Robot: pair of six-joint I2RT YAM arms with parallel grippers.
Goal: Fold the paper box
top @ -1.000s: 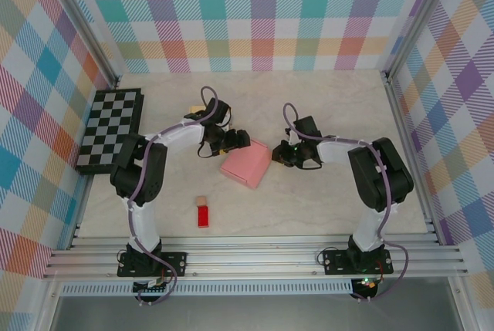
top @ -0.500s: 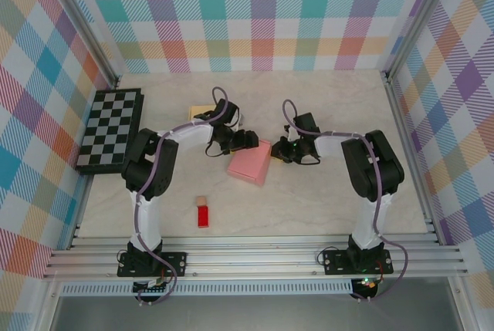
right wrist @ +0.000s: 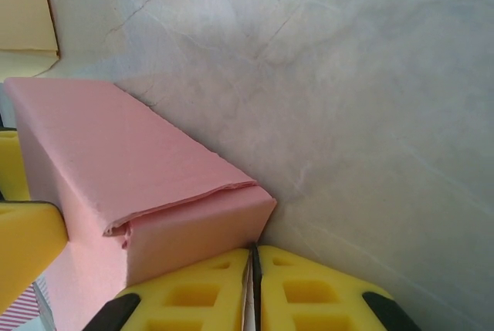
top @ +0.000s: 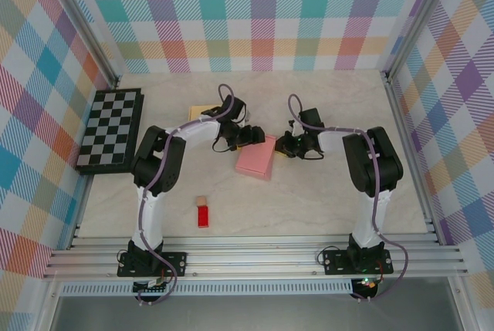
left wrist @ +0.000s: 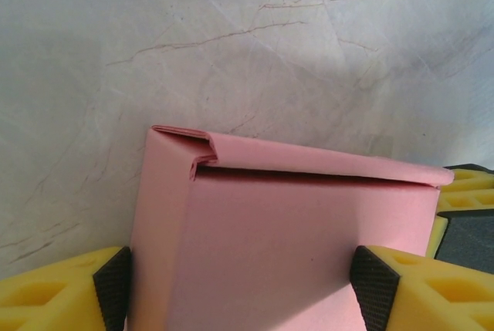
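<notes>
Seen from above, the pink paper box [top: 256, 158] lies between your grippers, its long axis running across the line that joins them. The left gripper [top: 248, 137] is at its far corner and the right gripper [top: 287, 146] just beside the opposite edge. At the left wrist, wide-spread pads [left wrist: 378, 288] touch both sides of the box, whose end flap gapes at one corner. At the right wrist, fingers [right wrist: 309, 292] are pressed together against the creased corner. You cannot tell whether they pinch paper.
</notes>
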